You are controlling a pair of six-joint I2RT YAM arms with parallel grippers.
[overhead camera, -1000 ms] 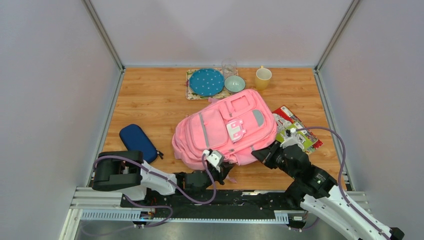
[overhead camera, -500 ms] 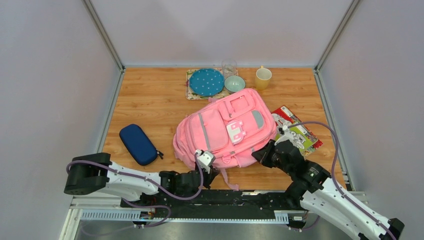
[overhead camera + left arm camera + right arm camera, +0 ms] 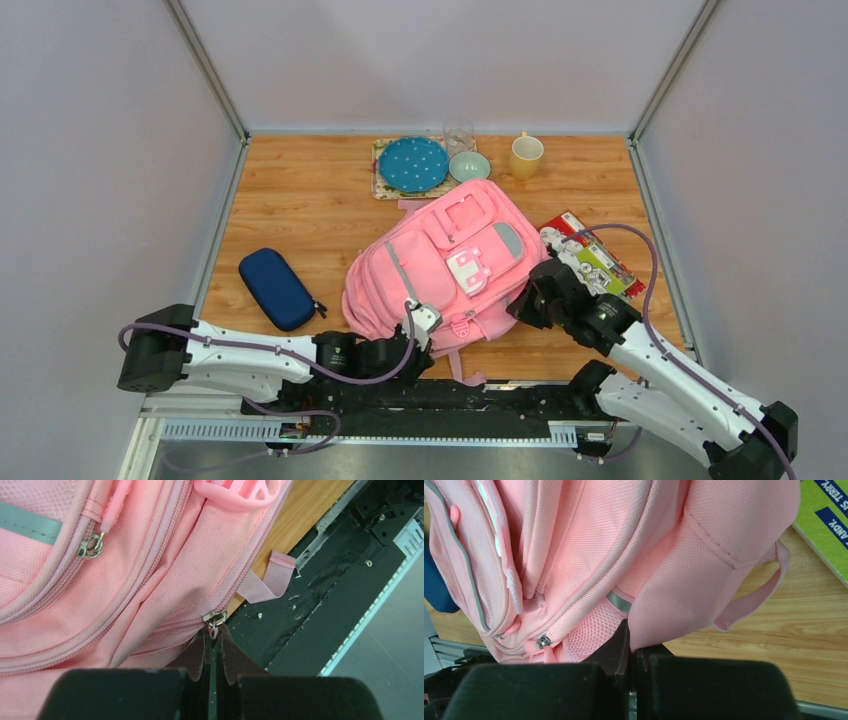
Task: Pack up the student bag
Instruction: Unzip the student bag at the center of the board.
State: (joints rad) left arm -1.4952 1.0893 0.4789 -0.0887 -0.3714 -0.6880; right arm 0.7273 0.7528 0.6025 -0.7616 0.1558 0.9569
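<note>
Lettering on the magazine cover

In the right wrist view, the green cover of the magazine (image 3: pixel 824 530) in the upper right corner carries two slanted blue strips with white capitals. The upper strip (image 3: pixel 831 487) reads "TERRY", with the letters before it cut off by the picture's edge. The lower strip (image 3: pixel 830 519) reads "ANDY". In the top view the same cover shows coloured panels and print too small to read.

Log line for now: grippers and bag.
left gripper: shut on zip pull | right gripper: shut on student bag side | navy pouch: on table, unpacked
</note>
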